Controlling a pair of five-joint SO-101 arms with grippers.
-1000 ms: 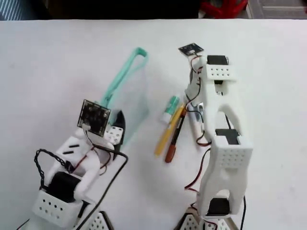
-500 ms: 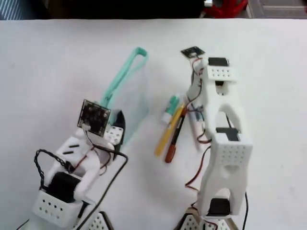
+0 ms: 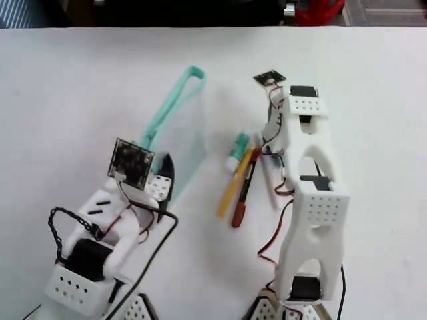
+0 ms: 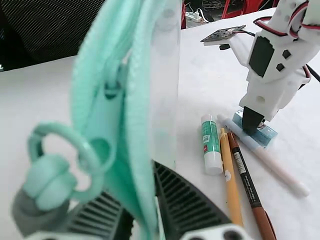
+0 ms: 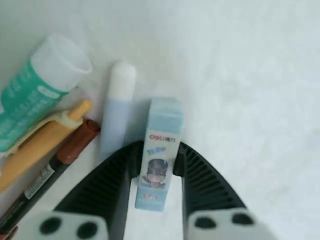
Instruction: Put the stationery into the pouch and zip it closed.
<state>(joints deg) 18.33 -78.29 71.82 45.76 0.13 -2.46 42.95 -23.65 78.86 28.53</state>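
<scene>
1. Between the jaws of the right gripper (image 5: 157, 152): the eraser (image 5: 161, 127), pinched on both sides. The wrist has just drawn back a touch, so the lift looks imminent.
2. Meanwhile the left gripper (image 3: 165, 175) clamps the pouch (image 4: 131, 95), held ready.

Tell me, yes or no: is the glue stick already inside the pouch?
No, the glue stick lies on the table beside the yellow pen, outside the pouch.
</scene>
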